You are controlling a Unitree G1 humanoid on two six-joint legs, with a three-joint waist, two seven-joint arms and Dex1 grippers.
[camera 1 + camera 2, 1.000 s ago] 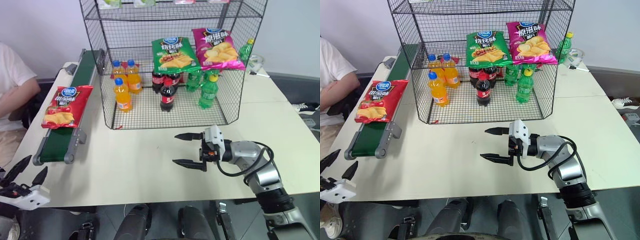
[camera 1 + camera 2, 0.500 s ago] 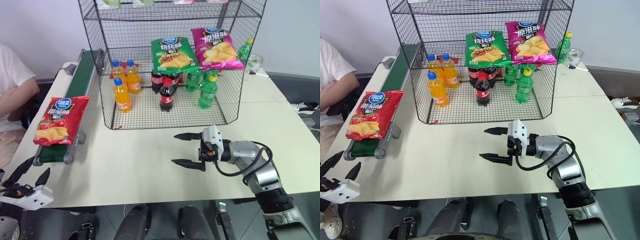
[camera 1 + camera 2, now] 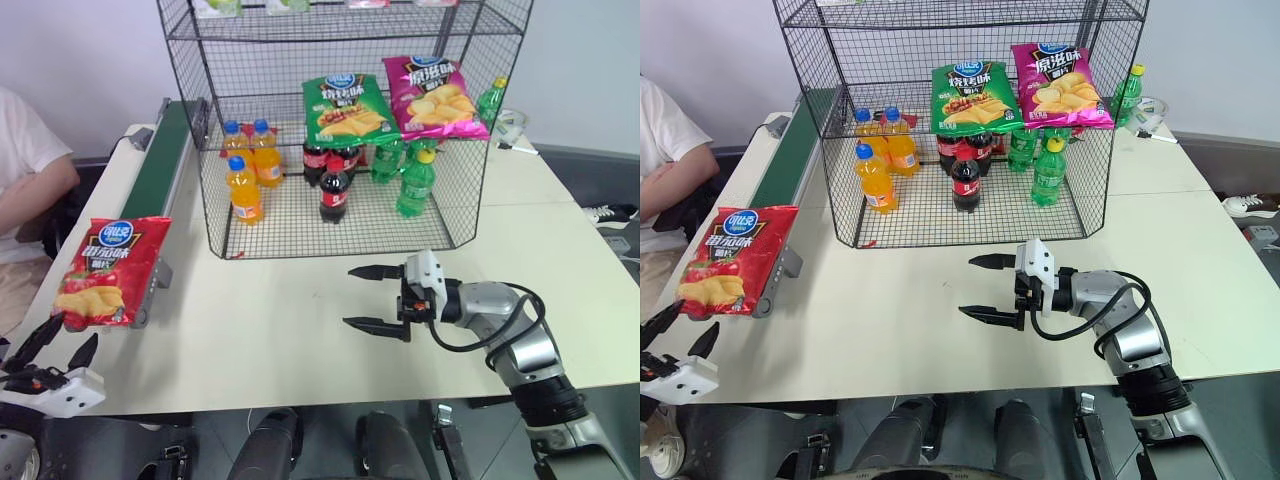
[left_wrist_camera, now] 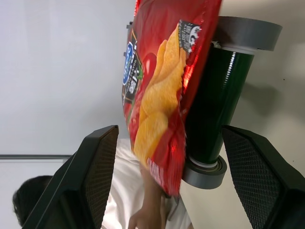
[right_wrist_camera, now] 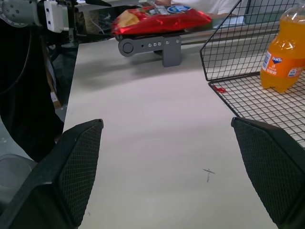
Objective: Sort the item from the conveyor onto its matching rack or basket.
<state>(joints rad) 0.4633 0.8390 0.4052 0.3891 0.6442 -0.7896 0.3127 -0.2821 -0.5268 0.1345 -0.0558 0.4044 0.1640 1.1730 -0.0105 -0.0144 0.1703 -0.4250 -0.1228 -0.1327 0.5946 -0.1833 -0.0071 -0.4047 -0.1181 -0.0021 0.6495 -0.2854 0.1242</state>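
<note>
Left eye view gives us the bag (image 3: 103, 272) overhanging the conveyor's (image 3: 162, 172) near end, untouched. Our left fingers (image 3: 45, 352) wait spread just below it; right fingers (image 3: 378, 298) hang spread, empty, mid-table (image 3: 270, 320). Next, we judge, the left must close on the bag. Bottles (image 3: 245, 190) and two bags (image 3: 345, 108) already crowd the rack (image 3: 340, 130).

- The right gripper (image 3: 375, 299) has two slim black pointed fingers on a white block-shaped housing with a small dark marking on its side.
- Behind it runs a silver-grey rounded forearm (image 3: 495, 302) with black joint collars, and a thin black cable loops alongside it.
- The left gripper (image 3: 50, 347) has black pointed fingers on a white boxy base; from its own wrist camera the fingers' (image 4: 93, 176) inner faces show a fine mesh texture.
</note>
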